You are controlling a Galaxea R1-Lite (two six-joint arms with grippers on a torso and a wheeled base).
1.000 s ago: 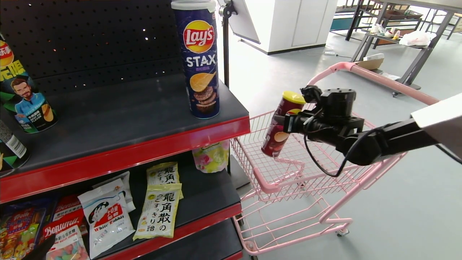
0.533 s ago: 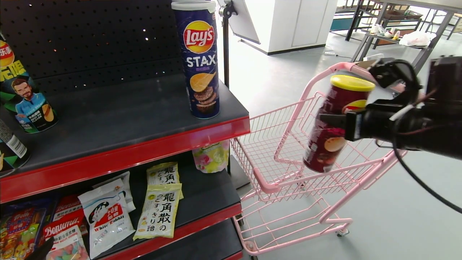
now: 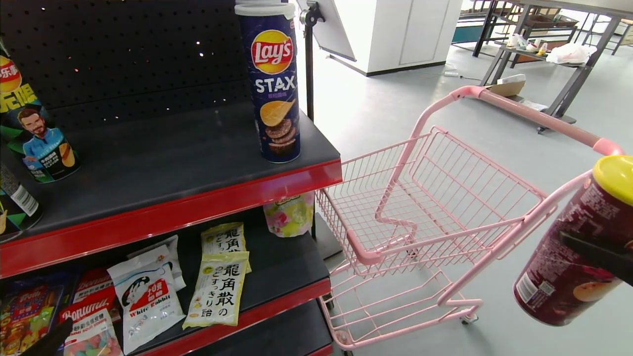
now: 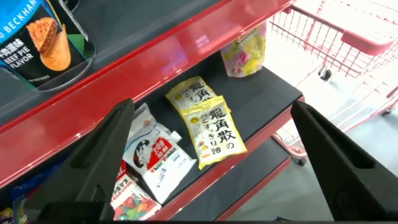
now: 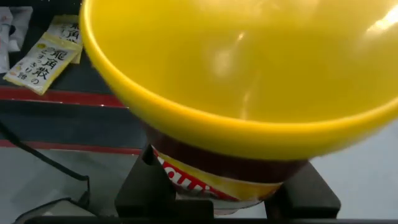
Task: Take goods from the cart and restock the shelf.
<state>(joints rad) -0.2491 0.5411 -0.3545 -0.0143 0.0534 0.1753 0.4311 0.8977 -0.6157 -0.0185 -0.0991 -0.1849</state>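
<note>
Chip can [image 3: 573, 247] swung right, clear of cart [image 3: 435, 198], right gripper [image 5: 227, 202] clamped on it; left gripper [image 4: 214, 158] spread, empty. Shelf [image 3: 173, 163] placement TBD.

A mock shop within a lab is suggested: stocked shelf [image 3: 163, 163] and pink cart [image 3: 524, 111] left of the right end effector [image 5: 227, 199], work surfaces [image 3: 593, 10] beyond.

White cabinet [image 3: 395, 29], metal tables [image 3: 574, 81] behind
</note>
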